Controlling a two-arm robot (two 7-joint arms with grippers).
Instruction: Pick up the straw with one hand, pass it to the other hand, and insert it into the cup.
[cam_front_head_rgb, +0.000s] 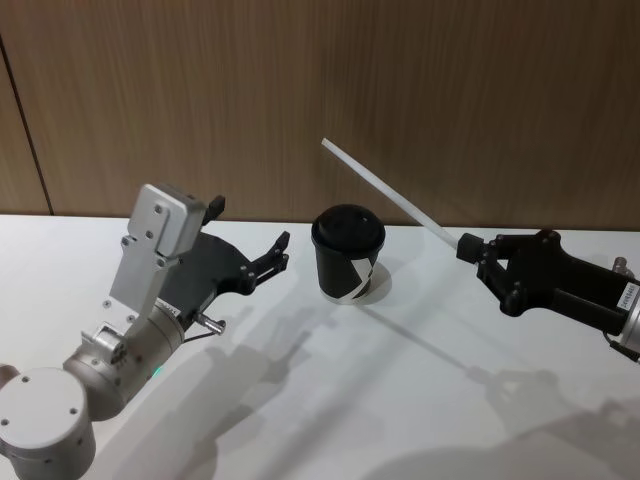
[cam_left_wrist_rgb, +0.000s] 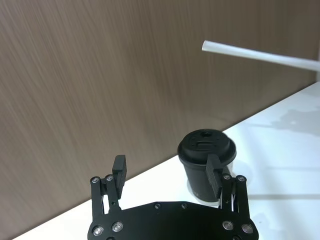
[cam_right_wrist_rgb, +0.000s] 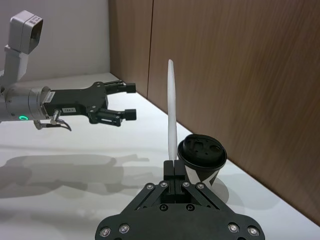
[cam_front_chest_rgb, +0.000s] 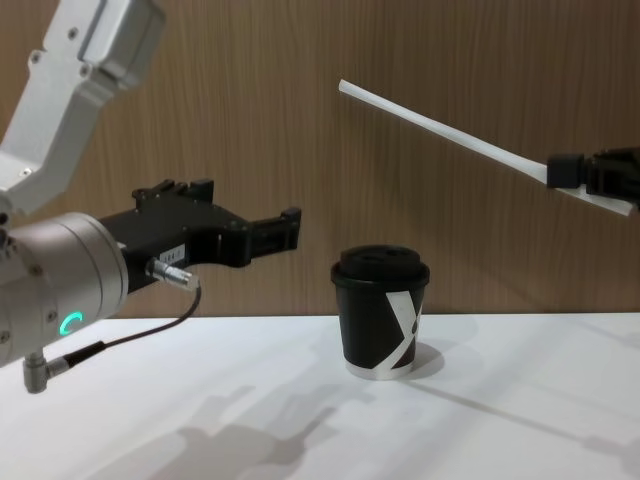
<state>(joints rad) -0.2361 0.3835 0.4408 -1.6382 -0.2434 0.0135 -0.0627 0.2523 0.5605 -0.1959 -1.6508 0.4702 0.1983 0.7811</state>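
The right gripper (cam_front_head_rgb: 468, 247) is clamped on the straw's (cam_front_head_rgb: 390, 195) low end, the straw slanting up above the cup (cam_front_head_rgb: 347, 255); the left gripper (cam_front_head_rgb: 249, 228) gapes wide nearby.

wall (cam_front_head_rgb: 400, 80): wood-grain, matt | table (cam_front_head_rgb: 350, 400): white, smooth | cup (cam_front_head_rgb: 345, 265): matt black, plastic lid | straw (cam_front_head_rgb: 390, 192): white, matt

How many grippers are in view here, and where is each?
2. The left gripper hovers open to the left of the cup; the right gripper, right of the cup, is shut on the straw.
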